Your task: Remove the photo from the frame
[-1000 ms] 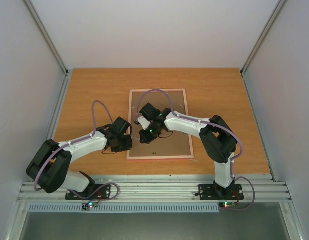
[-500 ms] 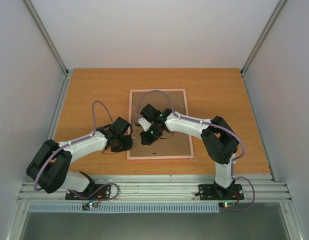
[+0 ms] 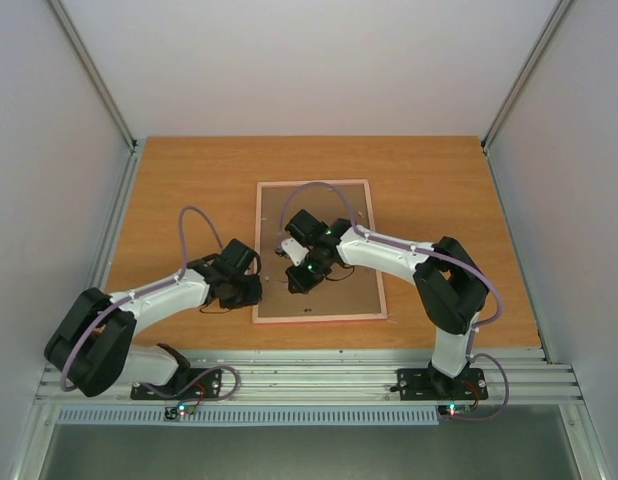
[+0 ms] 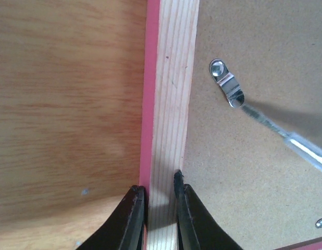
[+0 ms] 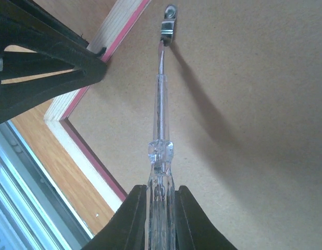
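Left wrist view: the left fingers [image 4: 131, 219], nearly closed, pinch the pale wooden rail of the pink frame [image 4: 171, 78] at lower centre. That frame lies face down in the middle of the table [image 3: 189, 180], brown backing board [image 4: 244, 172] up. Right wrist view: the right fingers [image 5: 132, 219] clamp a clear-handled screwdriver [image 5: 161, 120] at bottom centre, its tip touching 1 metal turn clip [image 5: 168, 26] at top centre.

Pink frame [image 3: 341, 302] lies flat and face down in the middle of the tabletop [image 3: 189, 180], long sides running front to back, slightly skewed. Brown backing board [image 4: 255, 172] faces up, set inside a pale bare-wood rail [image 4: 171, 78] with a bright pink outer edge [image 4: 150, 78]. Small silver turn clip [image 4: 227, 83] lies on the board near the left rail. The photo is hidden under the board.
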### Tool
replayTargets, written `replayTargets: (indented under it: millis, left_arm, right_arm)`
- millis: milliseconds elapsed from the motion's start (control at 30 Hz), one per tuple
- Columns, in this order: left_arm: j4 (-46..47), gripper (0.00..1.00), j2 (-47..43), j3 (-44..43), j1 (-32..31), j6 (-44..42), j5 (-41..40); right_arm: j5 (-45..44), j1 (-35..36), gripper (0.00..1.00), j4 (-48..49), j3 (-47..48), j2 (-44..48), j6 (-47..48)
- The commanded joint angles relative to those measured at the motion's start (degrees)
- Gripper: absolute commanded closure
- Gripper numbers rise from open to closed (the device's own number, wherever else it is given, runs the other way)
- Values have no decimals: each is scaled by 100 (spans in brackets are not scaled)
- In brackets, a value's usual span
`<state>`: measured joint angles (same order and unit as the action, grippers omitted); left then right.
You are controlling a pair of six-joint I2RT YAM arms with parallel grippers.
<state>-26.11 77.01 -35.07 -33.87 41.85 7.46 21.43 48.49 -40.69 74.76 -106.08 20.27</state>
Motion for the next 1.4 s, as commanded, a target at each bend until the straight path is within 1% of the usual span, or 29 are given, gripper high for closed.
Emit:
replayTargets:
  millis: [0, 133, 300, 467, 533, 600, 667, 800, 933, 1100, 1367]
  left_arm:
    - [-199, 86, -339, 177, -32, 61, 253]
    - [-382, 84, -598, 284, -28, 39, 360]
    - [-639, 77, -876, 350, -30, 19, 370]
    - [-1248, 65, -1126, -153, 79, -125, -30]
    - [-1403, 62, -1176, -365, 280, -284, -202]
    - [-1330, 59, -1141, -530, 549, -486, -209]
    - [-1199, 58, -937, -737, 704, -646, -134]
    - [-1104, 57, -144, -1263, 834, -982, -191]
    - [-872, 56, 391, -1677, 923, -1168, -196]
    - [-903, 56, 1144, -2179, 1004, -1405, -498]
    - [-904, 57, 1916, -2588, 1005, -1604, -986]
  right_arm:
    - [61, 53, 99, -53, -49, 299, 91]
    - [48, 39, 99, 35, -54, 369, 111]
    - [5, -11, 99, 124, -23, 360, 87]
    - [-74, -87, 99, 254, -81, 423, 43]
    - [-111, -111, 99, 315, -149, 462, 18]
    - [-143, -146, 99, 396, -254, 501, -36]
    - [-191, -178, 99, 478, -338, 537, -93]
    - [-333, -235, 99, 643, -516, 658, -226]
    - [-395, -331, 99, 739, -661, 774, -293]
    - [-425, -430, 99, 802, -783, 849, -331]
    - [-429, -542, 99, 922, -926, 948, -385]
